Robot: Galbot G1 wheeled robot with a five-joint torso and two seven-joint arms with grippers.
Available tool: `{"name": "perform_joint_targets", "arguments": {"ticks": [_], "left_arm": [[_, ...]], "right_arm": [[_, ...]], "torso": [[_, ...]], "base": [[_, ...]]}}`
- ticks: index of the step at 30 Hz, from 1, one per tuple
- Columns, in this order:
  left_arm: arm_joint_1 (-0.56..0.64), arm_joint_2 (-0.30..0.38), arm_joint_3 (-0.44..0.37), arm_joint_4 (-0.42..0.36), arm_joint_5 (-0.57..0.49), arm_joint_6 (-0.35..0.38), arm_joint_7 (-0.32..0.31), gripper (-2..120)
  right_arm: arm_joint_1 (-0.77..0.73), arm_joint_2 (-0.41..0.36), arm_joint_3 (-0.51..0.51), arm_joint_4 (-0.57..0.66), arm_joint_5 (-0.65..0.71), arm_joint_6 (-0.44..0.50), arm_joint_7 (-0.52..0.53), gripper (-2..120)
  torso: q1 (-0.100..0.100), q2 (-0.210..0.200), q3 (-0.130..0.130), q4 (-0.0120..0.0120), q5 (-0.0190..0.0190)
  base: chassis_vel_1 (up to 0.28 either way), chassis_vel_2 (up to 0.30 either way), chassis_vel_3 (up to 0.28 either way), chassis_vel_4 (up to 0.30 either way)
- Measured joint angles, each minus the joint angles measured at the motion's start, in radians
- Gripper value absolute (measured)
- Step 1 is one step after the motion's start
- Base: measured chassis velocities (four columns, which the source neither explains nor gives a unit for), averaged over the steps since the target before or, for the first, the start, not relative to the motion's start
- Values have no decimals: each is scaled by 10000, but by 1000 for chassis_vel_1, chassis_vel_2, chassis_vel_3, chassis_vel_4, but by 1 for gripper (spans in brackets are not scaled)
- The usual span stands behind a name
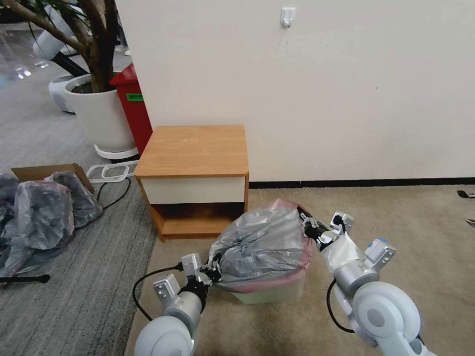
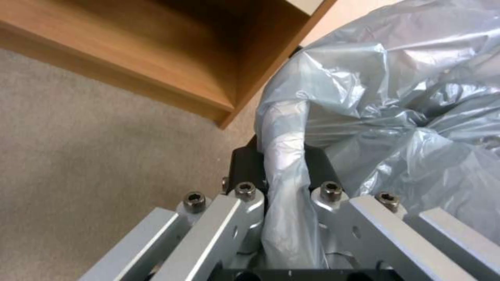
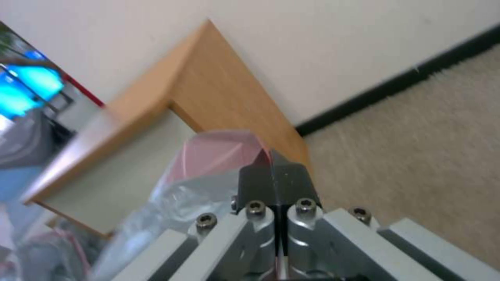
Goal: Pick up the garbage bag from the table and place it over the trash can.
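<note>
Grey plastic, the garbage bag (image 1: 262, 247) already sits draped over the trash can (image 1: 269, 294) on the carpet before the nightstand (image 1: 195, 151). Your left gripper (image 1: 213, 271) pinches its near-left edge; your right gripper (image 1: 312, 226) clamps the far-right pink rim, diagonally opposite.

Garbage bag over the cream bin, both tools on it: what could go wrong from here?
1. The garbage bag is bunched on top of the trash can, not pushed inside; it may slip off on release.
2. The left tool pinches a twisted strand of thin film, which could tear if pulled.
3. The right tool grips only the pink rim, a hold that might slide out.
</note>
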Motion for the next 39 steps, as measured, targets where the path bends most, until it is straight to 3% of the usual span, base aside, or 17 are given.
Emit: {"name": "perform_joint_targets", "arguments": {"ticks": [8,15,22,32,39], "left_arm": [[73,13,-131,-18,-124,-313,418,6],[-44,-56,-270,70,-687,-389,430,6],[-212,-164,-463,99,-1782,-389,-98,6],[-510,-184,-580,244,-2557,-389,-356,6],[-658,-156,-630,166,-3229,-372,-474,6]], "right_arm": [[-184,-433,289,-66,639,-709,461,0],[-650,-447,431,179,918,-773,514,0],[-1115,-196,405,510,904,-770,704,0],[-1388,-1,368,617,770,-739,820,0],[-1309,261,200,-134,-130,9,-193,0]], "torso": [[0,0,0,0,0],[0,0,0,-1,-2],[0,0,0,0,-2],[0,0,0,0,-3],[0,0,0,-1,-1]], "base": [[0,0,0,0],[0,0,0,0],[0,0,0,0],[0,0,0,0],[0,0,0,0]]}}
